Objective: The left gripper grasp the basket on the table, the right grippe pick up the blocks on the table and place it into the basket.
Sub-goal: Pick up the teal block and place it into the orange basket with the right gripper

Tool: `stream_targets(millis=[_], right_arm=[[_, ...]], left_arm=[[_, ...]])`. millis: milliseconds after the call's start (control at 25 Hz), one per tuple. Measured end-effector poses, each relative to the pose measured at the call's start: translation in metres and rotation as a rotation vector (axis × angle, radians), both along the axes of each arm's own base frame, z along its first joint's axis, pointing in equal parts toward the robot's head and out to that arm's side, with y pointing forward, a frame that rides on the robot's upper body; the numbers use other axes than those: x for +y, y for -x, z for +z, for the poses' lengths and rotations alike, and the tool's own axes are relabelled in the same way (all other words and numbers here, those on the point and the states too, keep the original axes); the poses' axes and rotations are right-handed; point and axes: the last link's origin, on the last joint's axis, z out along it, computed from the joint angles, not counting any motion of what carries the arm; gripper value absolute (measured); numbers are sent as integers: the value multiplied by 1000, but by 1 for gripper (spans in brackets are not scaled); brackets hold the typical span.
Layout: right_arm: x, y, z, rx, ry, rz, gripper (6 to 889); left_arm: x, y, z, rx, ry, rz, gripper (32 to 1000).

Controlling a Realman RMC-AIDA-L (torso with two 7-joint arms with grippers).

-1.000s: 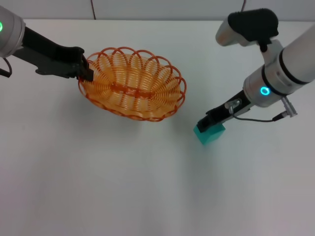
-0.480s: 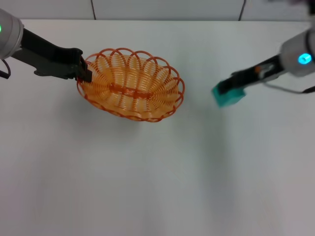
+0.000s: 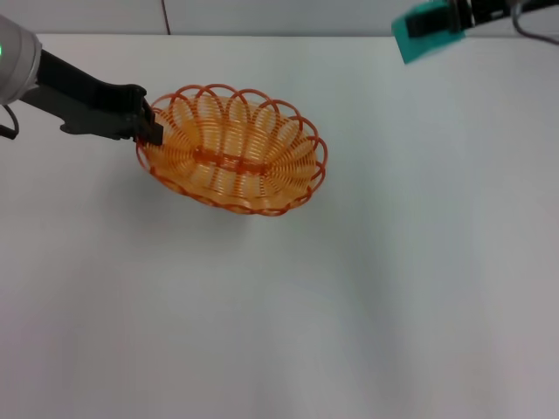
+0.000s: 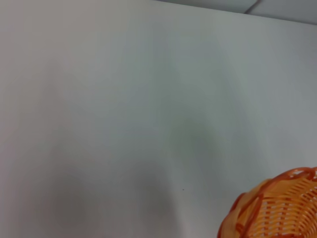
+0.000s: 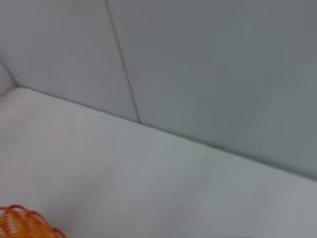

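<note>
The orange wire basket point(image 3: 234, 150) is held up above the white table point(image 3: 279, 305) left of centre. My left gripper point(image 3: 150, 122) is shut on the basket's left rim, its black arm reaching in from the left edge. A teal block point(image 3: 426, 31) hangs high at the top right, well above the table, held in my right gripper point(image 3: 441, 19), which is shut on it; most of that arm is out of the frame. Part of the basket rim point(image 4: 277, 208) shows in the left wrist view, and a sliver of the basket point(image 5: 25, 225) in the right wrist view.
A grey wall with a vertical seam point(image 5: 124, 64) rises behind the table's far edge. White tabletop stretches in front of and to the right of the basket.
My right gripper has lifted the teal block off the table and carried it up and away toward the top right. The left gripper and the basket have stayed put.
</note>
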Motion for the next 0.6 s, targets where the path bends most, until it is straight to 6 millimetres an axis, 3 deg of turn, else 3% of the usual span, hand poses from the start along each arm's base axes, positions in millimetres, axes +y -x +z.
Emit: stream_targets(millis=[120, 320, 600], right_arm=[[-7, 23, -3, -37, 34, 91, 523], [-18, 50, -24, -73, 150, 218, 523], [-24, 69, -57, -93, 304, 307, 524]], left_arm=[[1, -1, 0, 0, -1, -4, 85], [2, -3, 0, 0, 0, -7, 85], [2, -4, 0, -2, 0, -7, 85]])
